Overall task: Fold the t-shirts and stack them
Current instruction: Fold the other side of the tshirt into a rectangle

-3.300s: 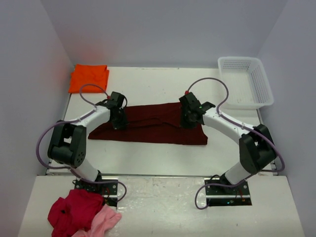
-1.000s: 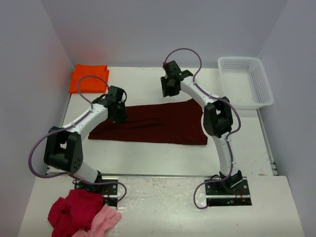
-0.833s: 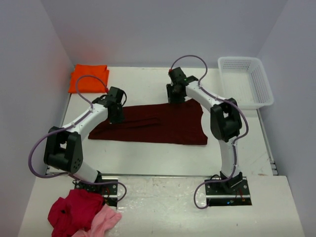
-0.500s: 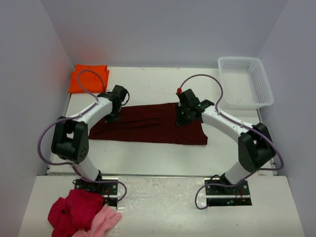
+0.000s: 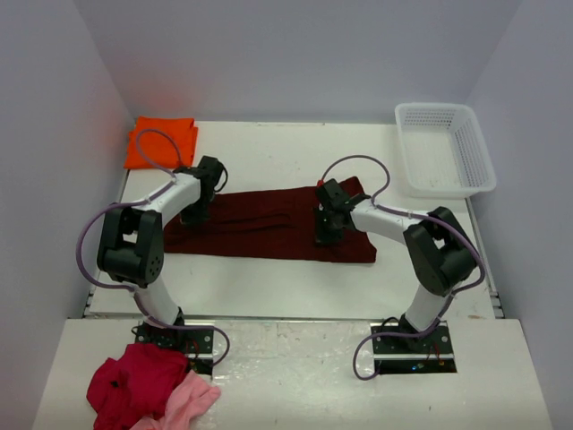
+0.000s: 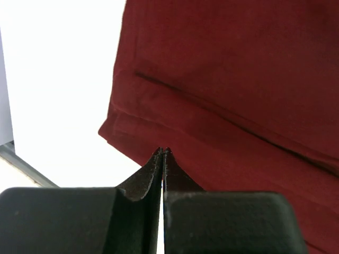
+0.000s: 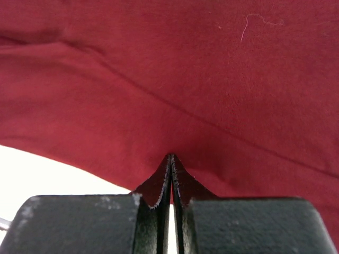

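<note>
Across the worktop's middle the maroon t-shirt lies flat in a long band. The left tool is fully closed, tips hovering above its left end. The right tool is shut and empty over its near edge. The orange t-shirt sits folded in the far-left corner.

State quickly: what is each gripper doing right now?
Left gripper: closed above the edge of the maroon shirt; empty.
Right gripper: closed, empty, over the maroon shirt.

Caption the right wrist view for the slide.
Right claw shut and empty over the maroon t-shirt at its edge, white table below.
</note>
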### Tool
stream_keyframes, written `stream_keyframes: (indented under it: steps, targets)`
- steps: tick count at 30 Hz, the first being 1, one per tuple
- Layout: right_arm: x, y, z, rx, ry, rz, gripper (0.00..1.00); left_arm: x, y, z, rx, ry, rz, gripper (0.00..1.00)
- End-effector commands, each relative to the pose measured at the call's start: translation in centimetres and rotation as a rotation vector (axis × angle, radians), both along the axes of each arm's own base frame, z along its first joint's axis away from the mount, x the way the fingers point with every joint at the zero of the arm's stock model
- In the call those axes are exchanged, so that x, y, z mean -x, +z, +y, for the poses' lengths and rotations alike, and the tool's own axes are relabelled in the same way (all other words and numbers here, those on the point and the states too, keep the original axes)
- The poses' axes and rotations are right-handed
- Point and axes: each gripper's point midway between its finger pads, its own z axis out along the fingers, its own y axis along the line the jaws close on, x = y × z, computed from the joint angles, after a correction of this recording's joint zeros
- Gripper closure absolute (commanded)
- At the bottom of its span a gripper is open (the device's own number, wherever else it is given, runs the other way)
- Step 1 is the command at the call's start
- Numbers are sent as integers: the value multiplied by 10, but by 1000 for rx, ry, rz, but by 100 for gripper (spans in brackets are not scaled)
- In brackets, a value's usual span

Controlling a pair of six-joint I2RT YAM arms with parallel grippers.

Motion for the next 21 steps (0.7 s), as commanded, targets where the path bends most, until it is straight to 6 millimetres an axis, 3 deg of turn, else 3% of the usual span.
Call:
stream_keyframes:
  steps: [1, 9, 15, 21]
  targets:
    - [-16, 1, 14, -30, -20, -19, 100, -17, 6, -9, 44, -20, -40, 100]
    - [-16, -8, 13, -9, -31, 4, 100, -18, -5, -28, 152, -54, -31, 100]
    - [-16, -8, 13, -13, -41, 11, 100, -15, -29, -37, 198, -83, 24, 100]
    - [-16, -7, 10, 4, -49, 5, 100, -18, -34, -42, 222, -100, 40, 100]
